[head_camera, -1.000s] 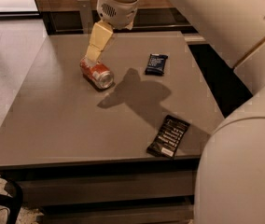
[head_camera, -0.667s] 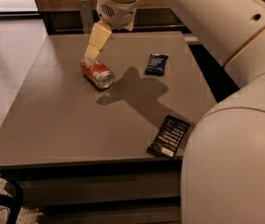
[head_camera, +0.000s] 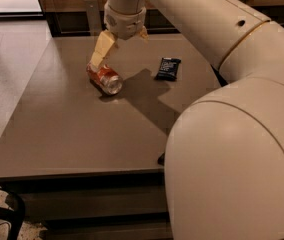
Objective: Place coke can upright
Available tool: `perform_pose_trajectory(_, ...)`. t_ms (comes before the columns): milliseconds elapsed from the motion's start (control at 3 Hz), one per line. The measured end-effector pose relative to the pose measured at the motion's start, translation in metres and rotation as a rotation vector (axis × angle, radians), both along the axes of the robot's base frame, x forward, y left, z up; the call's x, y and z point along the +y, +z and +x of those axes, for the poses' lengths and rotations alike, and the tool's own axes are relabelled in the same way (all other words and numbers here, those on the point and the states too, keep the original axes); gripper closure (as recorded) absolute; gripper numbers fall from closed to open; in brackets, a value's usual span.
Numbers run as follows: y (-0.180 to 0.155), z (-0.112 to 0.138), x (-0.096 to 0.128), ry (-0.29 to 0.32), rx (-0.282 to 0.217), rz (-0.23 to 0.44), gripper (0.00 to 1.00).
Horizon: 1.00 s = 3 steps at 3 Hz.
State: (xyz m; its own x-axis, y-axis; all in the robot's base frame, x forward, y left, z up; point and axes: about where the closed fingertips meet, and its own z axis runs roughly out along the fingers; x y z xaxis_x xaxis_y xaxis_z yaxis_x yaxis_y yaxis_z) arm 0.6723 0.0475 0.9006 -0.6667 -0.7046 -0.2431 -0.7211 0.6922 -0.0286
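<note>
1. Arm: we list a large white robot arm (head_camera: 232, 134) with smooth, rounded plastic shells. It fills the near right of the camera view and hides the desk's near right corner.

2. Desk: a flat, matte grey-brown rectangular desk top (head_camera: 67, 134), plain and hard-looking, giving the can a level base.

3. Pincer: a pale yellow, wedge-shaped two-finger gripper (head_camera: 102, 51) hangs from a ribbed white wrist over the far part of the desk, left of centre. Its tip is at the can's far end. We cannot tell whether it touches, but the pincer stands wide open; it holds nothing that we can make out.

4. Task's thing: a small red-orange cylindrical aluminium coke can (head_camera: 104, 79) with white markings lies on its side toward the far left corner, well in from both edges. Its shiny silver end faces the near edge.

5. Bystander: a flat, dark, glossy rectangular snack packet (head_camera: 168, 68) lies just right of the can, toward the far edge and apart from it.

6. Step in hand, by our judgement: the approach to the grasp, with the can not yet lifted or righted.

7. Next move, by our judgement: close across the can's round wall and tip it onto one flat end. The thin, slick, curved metal is likely to roll or slip, so the grip wants centring.
</note>
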Motion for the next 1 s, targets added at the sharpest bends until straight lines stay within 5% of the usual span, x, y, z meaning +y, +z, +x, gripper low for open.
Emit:
perform_pose_trajectory(333,-0.011,0.006,0.006,-0.091,0.023,-0.037,0.0)
perform_pose_trajectory(667,-0.022,0.019,0.027,-0.102,0.067,-0.062,0.0)
perform_pose_trajectory(1000,-0.037,0.034,0.043,-0.084,0.115,-0.006,0.0)
